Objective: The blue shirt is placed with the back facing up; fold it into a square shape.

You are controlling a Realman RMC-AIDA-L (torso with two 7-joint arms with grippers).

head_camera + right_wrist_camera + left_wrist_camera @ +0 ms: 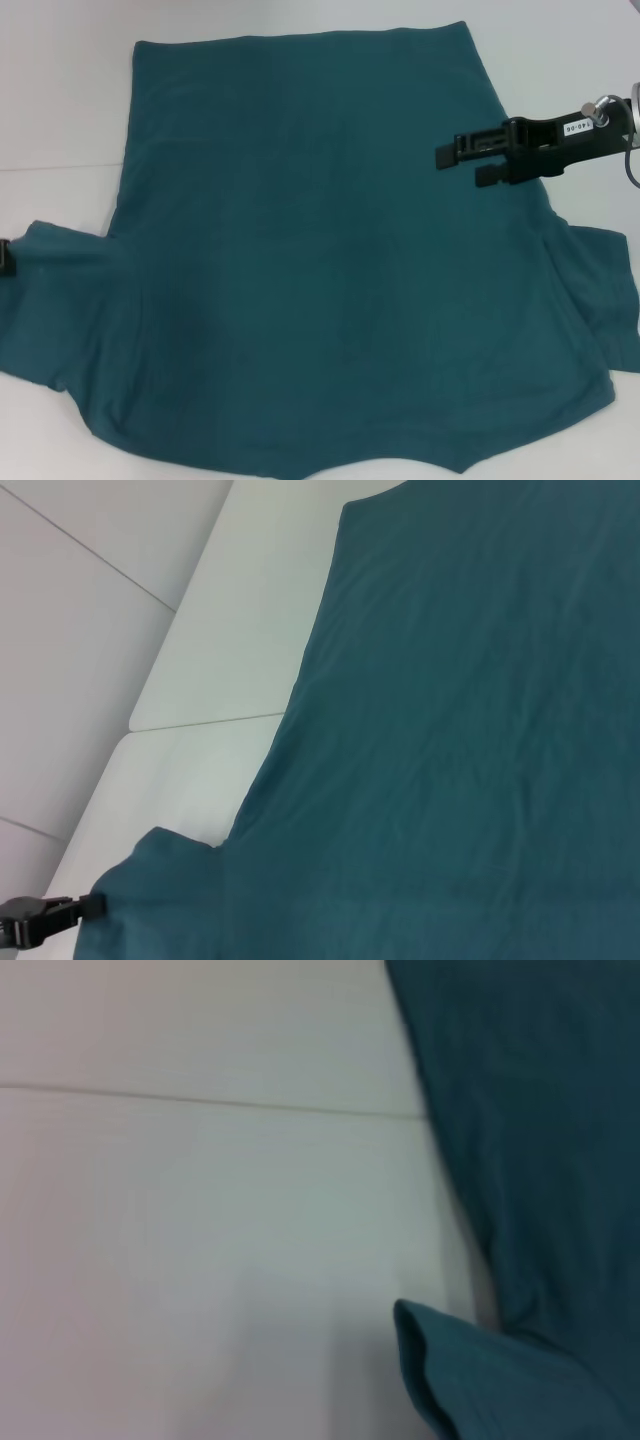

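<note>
Apparently open right pincer [462, 162] above blue shirt's [320, 270] right edge.

I count one blue shirt [320, 260], the only cloth here, with two short sleeves showing. I count two grippers of mine: my right gripper [462, 160] and my left gripper [5, 257]. One white table [60, 90] bears it all.

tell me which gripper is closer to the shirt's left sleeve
Left. The left gripper sits right at the tip of the left sleeve of the blue shirt. The right gripper hangs over the shirt's opposite side edge, jaws open.
</note>
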